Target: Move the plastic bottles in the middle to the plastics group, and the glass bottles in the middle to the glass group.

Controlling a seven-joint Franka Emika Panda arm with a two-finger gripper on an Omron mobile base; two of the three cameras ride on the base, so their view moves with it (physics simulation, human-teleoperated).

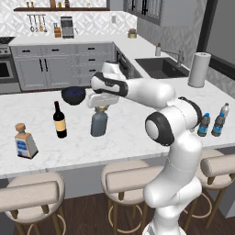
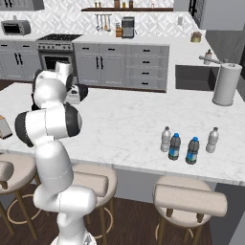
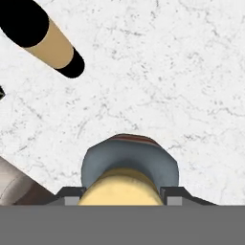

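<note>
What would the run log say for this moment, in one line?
phase: grasp | gripper: at stopper of grey-blue bottle, upright on counter | wine bottle: to its side

I can read no text. The labels on my wine bottle (image 1: 59, 120), the square bottle (image 1: 25, 142) and the water bottles (image 2: 175, 147) are too small.
</note>
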